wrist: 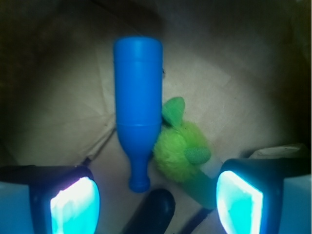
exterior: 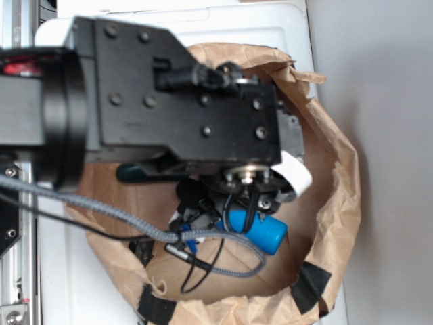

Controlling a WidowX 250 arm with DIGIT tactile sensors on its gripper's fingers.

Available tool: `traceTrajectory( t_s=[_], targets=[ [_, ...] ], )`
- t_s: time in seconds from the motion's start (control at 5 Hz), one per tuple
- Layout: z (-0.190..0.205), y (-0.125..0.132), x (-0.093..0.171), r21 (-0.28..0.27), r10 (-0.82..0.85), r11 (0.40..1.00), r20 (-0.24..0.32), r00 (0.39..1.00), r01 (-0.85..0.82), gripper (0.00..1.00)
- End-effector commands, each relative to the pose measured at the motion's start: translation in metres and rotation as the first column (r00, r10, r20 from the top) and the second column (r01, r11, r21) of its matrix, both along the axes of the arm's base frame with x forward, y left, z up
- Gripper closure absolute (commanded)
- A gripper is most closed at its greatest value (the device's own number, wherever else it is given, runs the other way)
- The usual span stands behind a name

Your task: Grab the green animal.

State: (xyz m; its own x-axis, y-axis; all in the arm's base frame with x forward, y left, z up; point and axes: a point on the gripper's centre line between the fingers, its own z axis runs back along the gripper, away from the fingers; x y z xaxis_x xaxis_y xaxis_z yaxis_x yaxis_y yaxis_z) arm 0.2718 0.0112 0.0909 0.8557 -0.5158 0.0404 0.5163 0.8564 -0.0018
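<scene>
The green animal (wrist: pixel 181 146) is a fuzzy lime-green plush lying on the floor of a brown paper bag, touching the right side of a blue bottle (wrist: pixel 137 100). My gripper (wrist: pixel 156 202) is open above them, with its glowing pads (wrist: pixel 74 204) spread wide. The plush sits between the jaws, closer to the right pad, and nothing is held. In the exterior view the arm hides the plush; only the blue bottle (exterior: pixel 260 230) shows under the gripper (exterior: pixel 247 193).
A dark rounded object (wrist: pixel 155 210) lies between the pads below the bottle's neck. The brown paper bag's walls (exterior: pixel 335 183) ring the workspace closely. A grey cable (exterior: pixel 135 220) loops across the bag. A white surface (exterior: pixel 74 284) lies under the bag.
</scene>
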Motion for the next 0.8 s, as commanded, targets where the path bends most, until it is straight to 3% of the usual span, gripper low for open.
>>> traceTrajectory(
  t_s=[0.0,0.4,0.6],
  targets=[
    [-0.004,0.021,-0.006,0.017,0.006,1.000,0.054,0.999,-0.007,0.00],
    [-0.013,0.029,-0.013,0.023,-0.021,1.000,0.104,0.994,0.019,0.00],
    [-0.021,0.027,0.001,0.042,0.005,0.999,0.056,0.998,-0.008,0.00]
  ],
)
